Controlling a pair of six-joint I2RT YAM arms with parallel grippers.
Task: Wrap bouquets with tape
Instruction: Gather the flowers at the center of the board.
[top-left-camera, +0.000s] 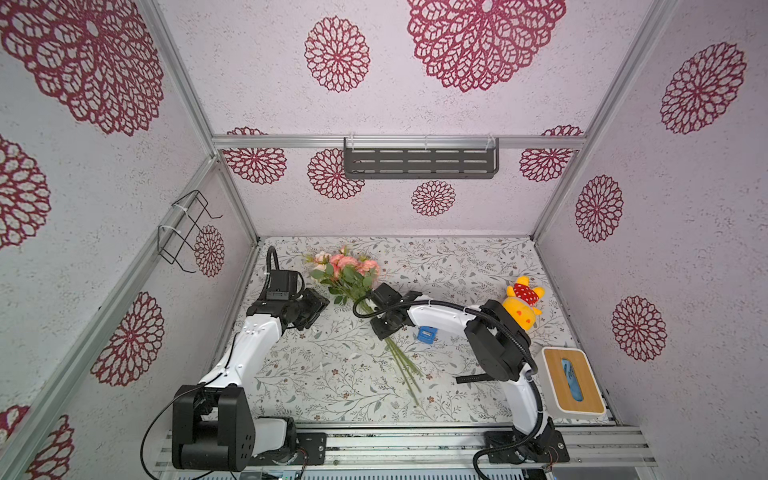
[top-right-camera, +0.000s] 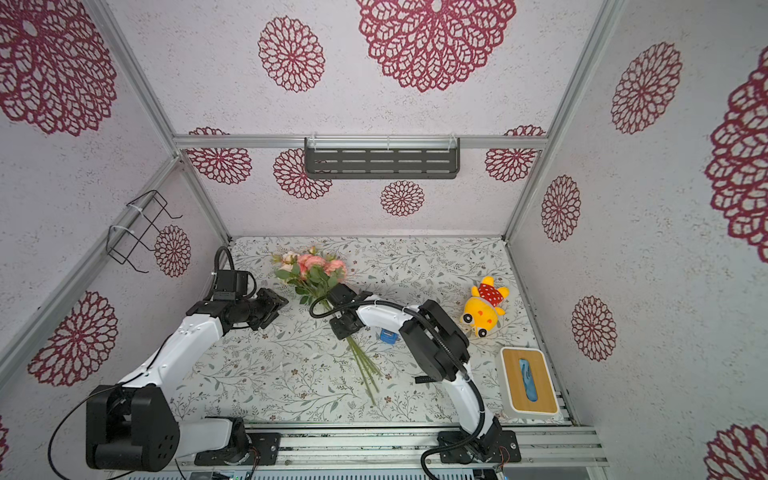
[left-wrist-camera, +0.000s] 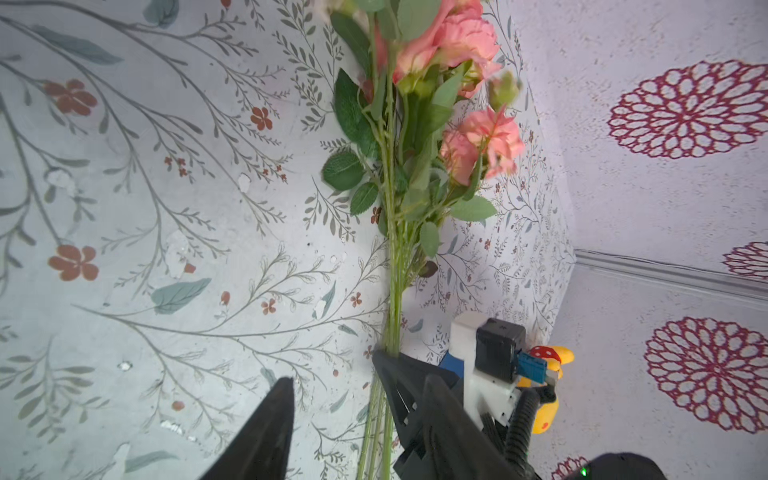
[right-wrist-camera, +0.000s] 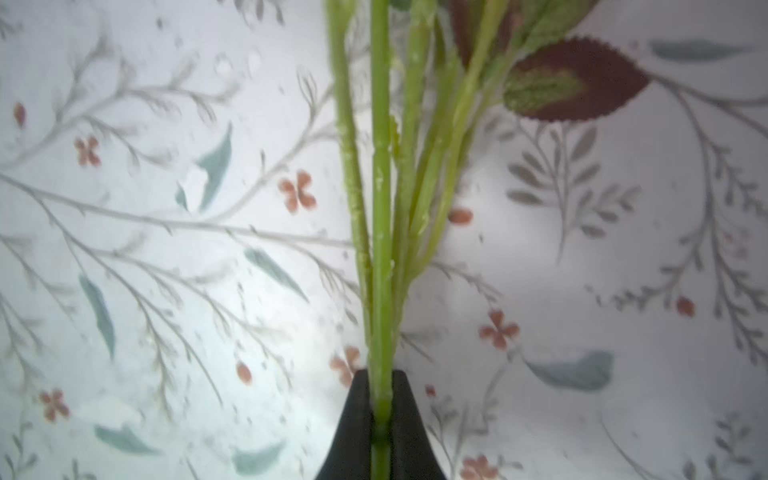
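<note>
Early days, we reckon: our right tool (right-wrist-camera: 380, 386) pinches the bouquet (top-left-camera: 353, 286) by its stems mid-desk, and the left tool (left-wrist-camera: 332, 368) hangs open and empty nearby. The tape (top-left-camera: 427, 333) sits untouched near the stems, so all the wrapping's left.

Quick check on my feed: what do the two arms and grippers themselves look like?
The left arm and right arm have glossy white curved links with boxy black joint housings. Ribbed black cable hoses loop off each wrist. The left gripper and right gripper are matte black with tapered fingers.

one bouquet (top-left-camera: 347, 278), one tape (top-left-camera: 427, 334), one toy (top-left-camera: 523, 305)
</note>
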